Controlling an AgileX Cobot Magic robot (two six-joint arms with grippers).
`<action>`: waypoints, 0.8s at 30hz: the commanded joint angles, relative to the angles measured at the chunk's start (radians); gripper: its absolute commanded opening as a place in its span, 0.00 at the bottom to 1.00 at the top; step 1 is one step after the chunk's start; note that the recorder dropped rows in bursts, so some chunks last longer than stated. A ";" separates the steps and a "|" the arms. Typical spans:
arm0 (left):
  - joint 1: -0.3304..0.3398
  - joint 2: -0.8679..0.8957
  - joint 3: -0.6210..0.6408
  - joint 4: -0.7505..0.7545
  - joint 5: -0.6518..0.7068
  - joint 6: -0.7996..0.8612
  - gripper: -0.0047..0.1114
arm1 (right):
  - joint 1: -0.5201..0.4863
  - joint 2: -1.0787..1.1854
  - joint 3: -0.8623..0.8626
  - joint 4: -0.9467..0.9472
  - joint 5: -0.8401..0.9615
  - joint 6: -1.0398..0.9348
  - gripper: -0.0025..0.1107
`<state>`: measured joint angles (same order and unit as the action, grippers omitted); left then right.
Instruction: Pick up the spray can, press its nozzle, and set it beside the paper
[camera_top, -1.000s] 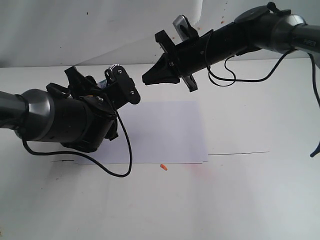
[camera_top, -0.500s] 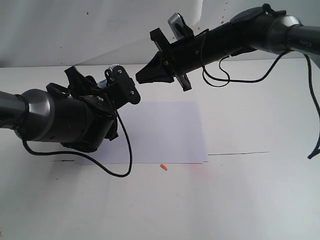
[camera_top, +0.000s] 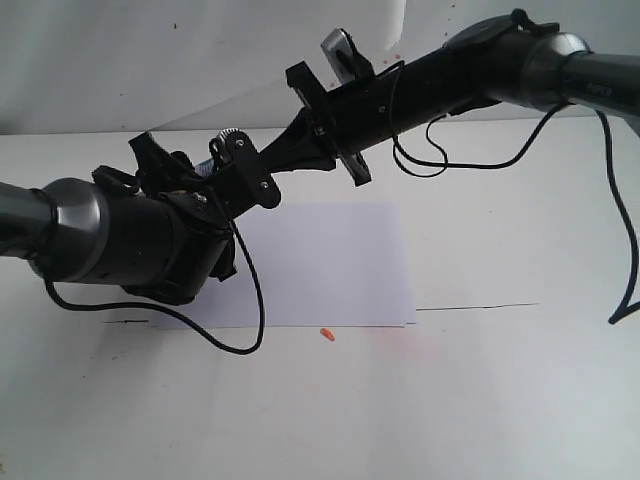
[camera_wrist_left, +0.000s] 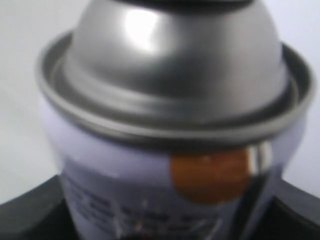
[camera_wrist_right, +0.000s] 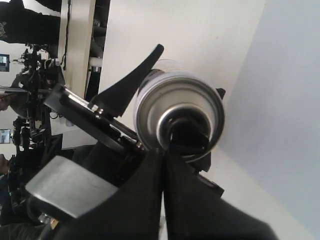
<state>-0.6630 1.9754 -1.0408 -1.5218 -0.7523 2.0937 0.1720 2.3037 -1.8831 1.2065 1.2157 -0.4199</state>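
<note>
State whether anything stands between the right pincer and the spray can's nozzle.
Nothing visible does. The right pincer, shut, sits right at the black nozzle on top of the spray can, which the left pincer holds, with no object in between.

Silver spray can (camera_wrist_left: 175, 90), white paper (camera_top: 330, 262)

The left fingers (camera_wrist_right: 131, 85) clamp part-spread while the right fingers (camera_wrist_right: 150, 200), pressed together, point at them.
</note>
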 joint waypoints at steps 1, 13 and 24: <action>-0.005 -0.009 -0.011 0.021 -0.030 -0.001 0.04 | 0.016 0.024 0.004 0.009 0.005 -0.013 0.02; -0.005 -0.009 -0.011 0.021 -0.025 -0.001 0.04 | 0.019 0.048 0.004 0.032 0.005 -0.034 0.02; -0.005 -0.009 -0.011 0.021 -0.025 -0.001 0.04 | -0.010 0.048 0.004 0.034 0.005 -0.036 0.02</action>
<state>-0.6630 1.9754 -1.0408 -1.5308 -0.7623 2.0956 0.1818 2.3575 -1.8806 1.2235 1.2196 -0.4458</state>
